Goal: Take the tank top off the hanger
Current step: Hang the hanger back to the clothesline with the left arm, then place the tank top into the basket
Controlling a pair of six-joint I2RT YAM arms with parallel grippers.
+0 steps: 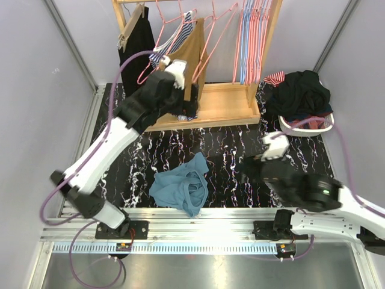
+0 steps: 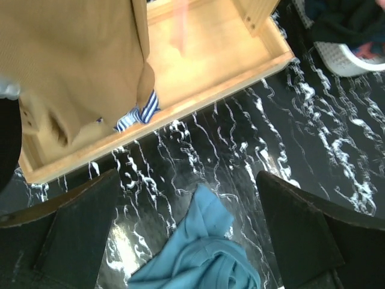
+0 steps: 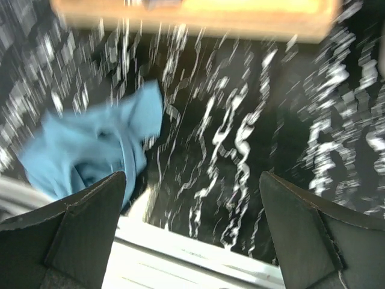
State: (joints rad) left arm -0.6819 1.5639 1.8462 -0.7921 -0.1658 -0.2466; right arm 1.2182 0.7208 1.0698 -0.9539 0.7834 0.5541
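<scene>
Light: bright and even in the top view.
Glare: wooden base (image 2: 210,66) washed out at my left wrist.
Blur: my right wrist view streaks heavily.

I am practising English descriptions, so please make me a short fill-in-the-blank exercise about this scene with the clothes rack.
1. The crumpled garment lying on the table is ____ in colour.
2. The tan top hangs from a rack made of ____.
3. The left gripper and the right gripper both stand ____.
Missing words: blue; wood; open.
</scene>
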